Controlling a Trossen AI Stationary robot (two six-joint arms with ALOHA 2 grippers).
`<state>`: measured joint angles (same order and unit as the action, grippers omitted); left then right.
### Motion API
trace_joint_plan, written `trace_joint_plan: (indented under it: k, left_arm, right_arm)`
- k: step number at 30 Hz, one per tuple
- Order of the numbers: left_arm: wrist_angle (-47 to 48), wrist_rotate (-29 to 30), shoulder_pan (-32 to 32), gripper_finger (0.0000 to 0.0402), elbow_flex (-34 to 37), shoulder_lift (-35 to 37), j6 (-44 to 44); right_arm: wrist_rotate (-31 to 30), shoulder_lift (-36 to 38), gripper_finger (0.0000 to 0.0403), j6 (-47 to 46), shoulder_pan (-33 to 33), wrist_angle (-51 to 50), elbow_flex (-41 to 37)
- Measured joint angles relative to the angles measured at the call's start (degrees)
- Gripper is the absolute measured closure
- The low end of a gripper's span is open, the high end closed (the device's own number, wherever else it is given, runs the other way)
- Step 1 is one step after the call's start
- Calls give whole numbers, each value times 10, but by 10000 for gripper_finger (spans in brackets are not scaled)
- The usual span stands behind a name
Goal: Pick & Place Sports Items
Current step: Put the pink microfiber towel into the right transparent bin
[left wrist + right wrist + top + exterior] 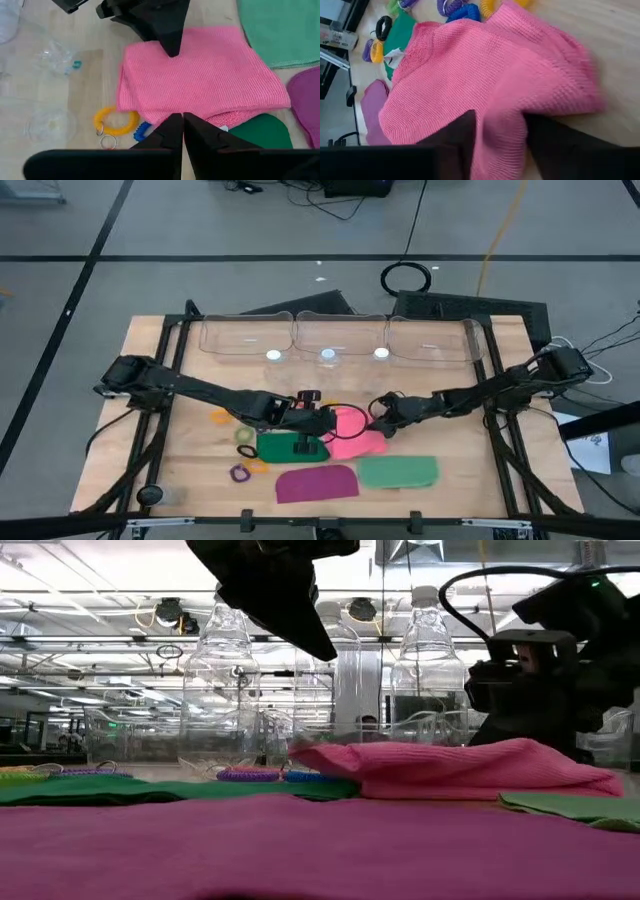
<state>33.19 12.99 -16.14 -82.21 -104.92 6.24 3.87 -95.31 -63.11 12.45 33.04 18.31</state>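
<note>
The pink piece [350, 432] lies mid-table, one edge over the dark green piece [285, 446]. The purple piece [315, 483] and the light green piece [398, 472] lie flat nearer the front edge. Small rings, orange [220, 417], purple [240, 473] and others, lie scattered to the left. My right gripper [378, 415] is at the pink piece's right far edge, shut on it. My left gripper [182, 120] hangs shut above the pink piece's left side, clear of it in the low view [322, 652]. My right gripper pinches a raised bunch of the pink piece [497, 125] between its two fingers, at the edge toward the table's right [172, 56]. The fingers slant down from the table's right. One layer or several, I cannot tell. The rest of the piece lies on the table and on the dark green piece.
Three clear plastic containers [335, 337] stand in a row along the table's far edge. A yellow ring [116, 121] and a blue ring [142, 130] lie close to the pink piece. Black frame rails [500, 430] run along both table sides.
</note>
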Motion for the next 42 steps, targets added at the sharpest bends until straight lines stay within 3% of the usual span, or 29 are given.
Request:
trace_joint_plan:
  k: [6, 11, 16, 24, 31, 37, 42]
  left_arm:
    - [0, 0, 0, 383, 0, 0, 0]
    - [0, 0, 0, 383, 0, 0, 0]
    - [-3, 0, 0, 382, 0, 0, 0]
    - [-2, 0, 0, 383, 0, 0, 0]
    - [-4, 1, 1, 383, 0, 0, 0]
    - [-4, 1, 2, 383, 0, 0, 0]
    - [-4, 1, 6, 383, 0, 0, 0]
  right_arm:
    - [35, 17, 400, -3, -1, 8, -13]
    - [67, 65, 399, -20, 1, -25, -25]
    - [67, 162, 403, -4, 1, -50, -23]
    - [19, 329, 403, 74, 1, -387, 85]
    - [-60, 374, 403, 137, 1, -716, 279]
    - [-120, 373, 403, 174, 3, -838, 401]
    - [-142, 373, 403, 185, 15, -872, 440]
